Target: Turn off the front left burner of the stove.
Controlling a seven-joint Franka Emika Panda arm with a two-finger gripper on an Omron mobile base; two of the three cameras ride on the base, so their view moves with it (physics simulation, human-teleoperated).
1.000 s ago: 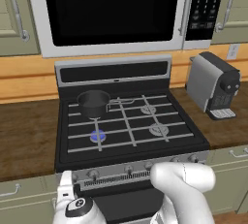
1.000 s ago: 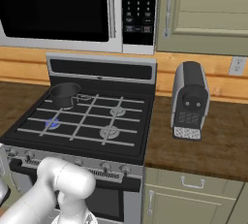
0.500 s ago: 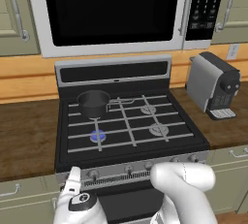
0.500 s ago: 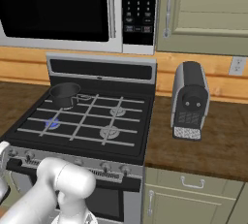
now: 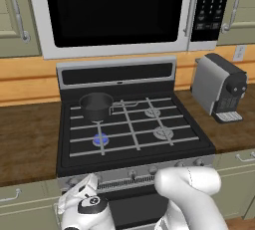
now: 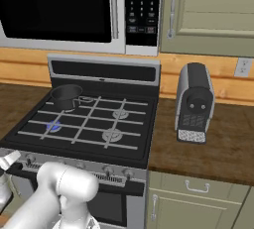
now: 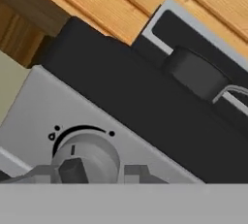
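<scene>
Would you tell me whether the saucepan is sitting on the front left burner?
No, the saucepan sits on the rear left of the stove, behind the front left burner, which shows blue.

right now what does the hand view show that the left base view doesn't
Hand view: one knob close up, with the arc of dial marks around it on the silver panel. Left base view: the front left burner with its blue ring, the microwave and the coffee machine. Both: the stove with its black cooktop, and the dark saucepan at its back.
</scene>
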